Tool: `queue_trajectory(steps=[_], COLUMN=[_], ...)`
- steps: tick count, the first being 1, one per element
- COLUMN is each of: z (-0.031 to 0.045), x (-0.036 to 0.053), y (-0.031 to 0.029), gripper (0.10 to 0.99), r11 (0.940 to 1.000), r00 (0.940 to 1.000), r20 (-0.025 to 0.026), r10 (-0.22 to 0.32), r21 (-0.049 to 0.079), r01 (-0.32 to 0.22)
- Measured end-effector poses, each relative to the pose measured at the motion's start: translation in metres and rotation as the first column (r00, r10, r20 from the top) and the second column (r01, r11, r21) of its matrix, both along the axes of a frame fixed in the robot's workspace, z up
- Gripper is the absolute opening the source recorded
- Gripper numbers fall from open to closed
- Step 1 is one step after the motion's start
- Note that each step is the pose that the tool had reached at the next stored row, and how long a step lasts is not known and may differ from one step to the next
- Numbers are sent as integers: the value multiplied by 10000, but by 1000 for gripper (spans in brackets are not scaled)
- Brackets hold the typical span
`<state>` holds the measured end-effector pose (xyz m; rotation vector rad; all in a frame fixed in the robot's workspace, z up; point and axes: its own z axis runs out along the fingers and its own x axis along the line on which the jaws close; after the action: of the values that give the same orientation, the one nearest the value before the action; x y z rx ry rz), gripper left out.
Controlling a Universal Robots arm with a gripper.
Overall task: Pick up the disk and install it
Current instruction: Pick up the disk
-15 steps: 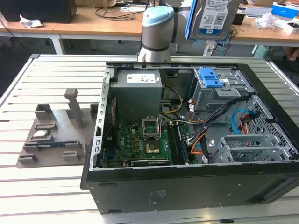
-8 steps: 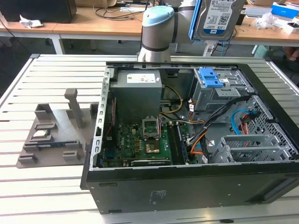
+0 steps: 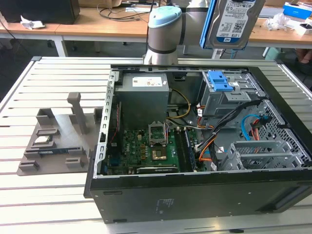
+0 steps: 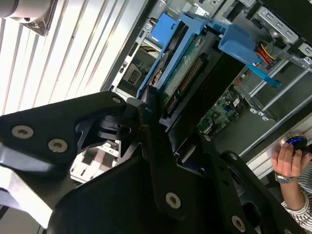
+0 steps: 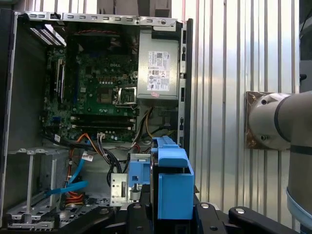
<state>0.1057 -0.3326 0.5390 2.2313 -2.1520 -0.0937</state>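
Note:
The disk (image 3: 234, 22) hangs upright in the air at the top of the exterior view, above the far end of the open computer case (image 3: 195, 195), white-and-blue label facing the camera, blue frame along its edge. In the second wrist view my gripper (image 4: 168, 124) is shut on the disk (image 4: 187, 73), black fingers (image 4: 146, 109) clamped on its two sides. The first wrist view looks down past the disk's blue frame end (image 5: 173, 183) into the case. The drive cage with its blue latch (image 3: 222, 83) lies below the disk.
The case lies on its side on a slatted table (image 3: 44, 73), showing the motherboard (image 3: 146, 146), a grey power supply (image 3: 145, 90) and loose cables (image 3: 219, 131). A grey fixture (image 3: 58, 141) sits at the exterior view's left. A person's hand (image 4: 292, 158) rests on a mouse.

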Motion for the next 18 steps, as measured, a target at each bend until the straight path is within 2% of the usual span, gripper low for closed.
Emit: queue_trajectory(steps=[1,3,4,6,7,9,11,18], z=[-1,-4,-5,-7,-9,-11,-14,-19], x=[0,0,0,0,0,0,0,0], y=[-61,-133,-194,-272,-349,-424,-542,-799], gripper=[365,365,365,365,365,365,365,365], r11=[10000,10000,10000,10000,10000,10000,10000,10000], r00=[10000,10000,10000,10000,10000,10000,10000,10000], r20=[0,0,-1,0,0,0,0,0], r10=[0,0,1,0,0,0,1,0], r21=[-2,-2,-3,-4,-5,-6,-8,-11], r01=[0,0,-1,0,0,0,-1,0])
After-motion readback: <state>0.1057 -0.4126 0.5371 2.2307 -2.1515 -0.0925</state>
